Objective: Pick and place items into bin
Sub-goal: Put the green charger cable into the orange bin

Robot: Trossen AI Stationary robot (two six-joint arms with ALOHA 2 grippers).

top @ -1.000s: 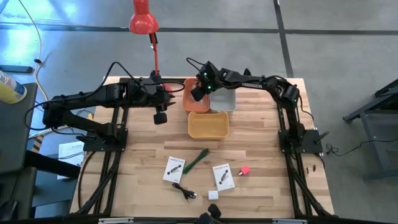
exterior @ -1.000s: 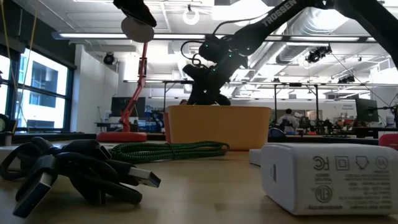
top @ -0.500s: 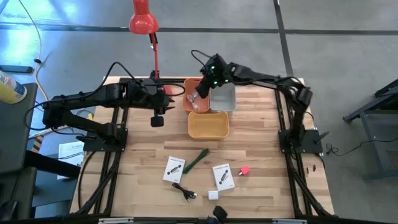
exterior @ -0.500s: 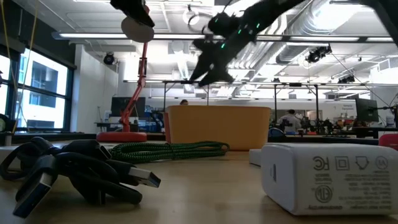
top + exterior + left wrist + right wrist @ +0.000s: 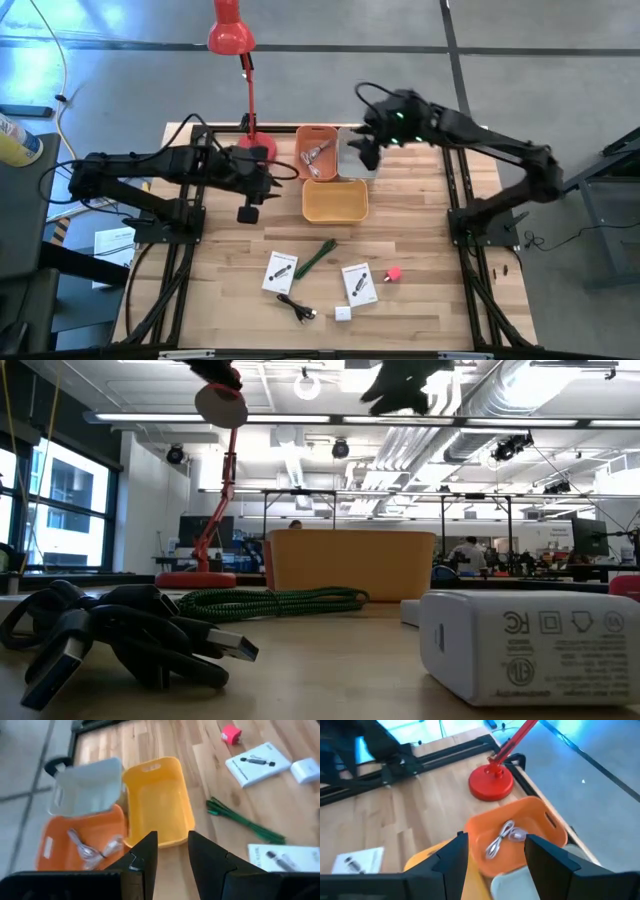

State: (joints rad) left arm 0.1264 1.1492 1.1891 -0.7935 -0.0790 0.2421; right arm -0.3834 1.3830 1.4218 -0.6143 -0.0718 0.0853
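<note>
Workshop hall with grey floor; a pale wood bench (image 5: 420,230) carries everything. Two dark arms: the left tool (image 5: 246,213) is held high over the bench just left of the bins, its fingers (image 5: 145,857) parted with nothing between them, judged to be heading for the loose items; the right tool (image 5: 367,152) is raised above the grey bin, fingers (image 5: 451,862) apart and empty, which fits a drop just made. Red desk lamp (image 5: 231,30), base at the far edge, not part of the job. Three bins grouped at the far middle so either arm can reach: yellow bin (image 5: 335,201) nearest, empty as far as shown; orange bin (image 5: 316,153) behind it on the left; grey bin (image 5: 357,165) behind on the right. A coiled white cable lies inside the orange bin. Remaining items lie spread near the front edge, apart from one another, presumably for single picks: two white cards (image 5: 280,272), green strip (image 5: 317,257) between them, black cable (image 5: 297,307), white block (image 5: 343,313), red-pink cube (image 5: 393,273). Most of the task is judged outstanding.
</note>
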